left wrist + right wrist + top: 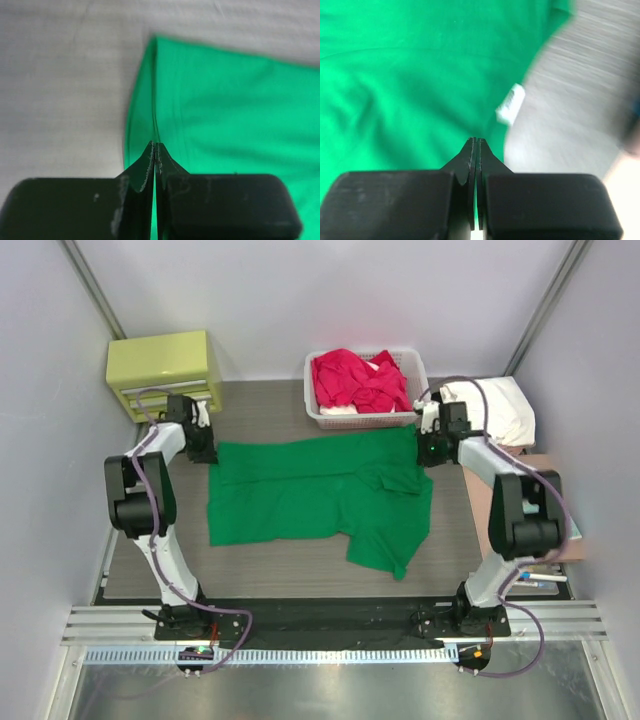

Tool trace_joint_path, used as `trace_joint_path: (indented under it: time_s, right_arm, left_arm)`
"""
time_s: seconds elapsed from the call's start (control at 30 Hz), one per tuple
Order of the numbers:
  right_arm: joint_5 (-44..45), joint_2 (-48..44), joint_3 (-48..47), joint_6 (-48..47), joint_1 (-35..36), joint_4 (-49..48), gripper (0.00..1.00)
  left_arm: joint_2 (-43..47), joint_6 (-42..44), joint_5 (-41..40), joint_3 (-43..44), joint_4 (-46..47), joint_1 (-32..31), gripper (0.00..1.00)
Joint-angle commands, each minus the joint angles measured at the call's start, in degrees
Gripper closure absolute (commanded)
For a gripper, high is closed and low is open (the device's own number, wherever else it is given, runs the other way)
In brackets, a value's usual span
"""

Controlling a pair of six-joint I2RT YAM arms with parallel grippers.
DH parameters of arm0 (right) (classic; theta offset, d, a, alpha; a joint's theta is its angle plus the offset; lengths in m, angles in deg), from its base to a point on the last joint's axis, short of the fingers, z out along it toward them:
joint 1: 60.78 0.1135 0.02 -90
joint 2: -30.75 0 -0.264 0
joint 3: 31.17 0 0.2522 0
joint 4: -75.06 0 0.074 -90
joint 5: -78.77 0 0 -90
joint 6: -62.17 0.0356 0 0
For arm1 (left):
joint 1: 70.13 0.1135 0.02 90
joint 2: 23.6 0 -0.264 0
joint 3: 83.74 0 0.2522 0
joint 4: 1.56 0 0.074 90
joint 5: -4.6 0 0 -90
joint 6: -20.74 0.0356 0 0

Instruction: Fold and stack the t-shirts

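The left gripper point(204, 448) and the right gripper point(432, 448) are each shut and empty above a far corner of the green t-shirt point(300, 495), which is spread mid-table. Folding looks barely begun and nothing is stacked (red t-shirts point(355, 380) wait in the far basket point(322, 419)).

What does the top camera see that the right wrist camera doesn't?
Only the top view: the basket of red shirts, the yellow box and the left arm. Only the right wrist view: a small white label, close up. Both: the green shirt, with the right jaws shut and empty above its edge.
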Motion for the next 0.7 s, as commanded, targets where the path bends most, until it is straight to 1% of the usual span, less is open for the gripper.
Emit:
trace_joint_path:
  time_s: [0.0, 0.03, 0.1, 0.13, 0.17, 0.2, 0.23, 0.27, 0.37, 0.4, 0.43, 0.5, 0.53, 0.57, 0.6, 0.67]
  right_arm:
    - [2.4, -21.7, 3.3, 1.7, -0.3, -6.0, 0.99]
    - [2.1, -28.6, 3.3, 1.6, -0.3, -4.0, 0.99]
    - [1.5, -35.8, 2.2, 0.8, -0.3, -0.8, 0.99]
    - [1.7, -42.0, 1.7, 0.6, -0.3, 3.5, 0.99]
    - [2.0, -44.9, 1.2, 0.5, -0.3, 5.9, 0.99]
    - [2.2, -47.3, 0.5, 0.0, -0.3, 8.5, 0.99]
    - [1.9, -52.7, 0.7, -1.1, -0.3, 13.9, 0.99]
    - [2.0, -55.0, 0.9, -1.8, -0.3, 16.6, 0.99]
    - [6.0, -63.8, 3.5, -3.3, -0.3, 24.7, 0.99]
    - [8.0, -65.0, 4.9, -3.4, -0.7, 26.5, 0.99]
    - [10.3, -65.5, 5.6, -3.9, -1.8, 30.1, 0.99]
    - [11.2, -66.9, 7.8, -5.3, -3.2, 33.2, 0.99]
    - [11.4, -67.7, 8.6, -5.9, -3.1, 33.7, 0.99]
    - [12.6, -68.0, 8.6, -5.6, -4.9, 34.3, 0.99]
    - [12.2, -67.8, 7.9, -5.4, -5.3, 34.5, 0.99]
    - [9.5, -66.9, 7.0, -5.1, -5.3, 35.9, 0.99]
  left_arm:
    - [16.0, 1.9, 2.2, -4.0, 2.5, 0.9, 1.0]
    - [22.0, 2.0, 1.8, -5.8, 3.3, 0.8, 1.0]
    - [29.7, 2.8, -0.1, -8.4, 4.6, 0.8, 1.0]
    - [33.1, 2.9, -0.9, -11.6, 5.3, 0.8, 1.0]
    - [40.7, 3.1, -1.1, -13.3, 5.2, 0.8, 1.0]
    - [44.0, 3.6, -1.0, -14.7, 4.4, 0.9, 1.0]
    - [47.3, 4.1, -0.7, -16.4, 1.2, 0.9, 1.0]
    - [51.8, 4.8, -0.4, -17.0, -1.2, 0.8, 1.0]
    - [59.9, 8.7, -0.7, -18.5, -9.0, 0.8, 1.0]
    - [60.9, 10.8, -0.5, -18.3, -11.2, 0.9, 1.0]
    - [61.9, 11.0, -2.3, -18.3, -15.3, 0.8, 1.0]
    - [63.4, 11.8, -2.9, -18.2, -19.0, 0.9, 1.0]
    - [63.3, 12.6, -1.7, -18.3, -22.9, 0.9, 1.0]
    - [63.1, 13.0, -0.4, -18.2, -24.8, 0.9, 1.0]
    - [62.4, 12.9, 0.5, -18.4, -27.4, 0.9, 1.0]
    - [61.6, 12.5, 3.1, -19.1, -28.4, 0.9, 1.0]
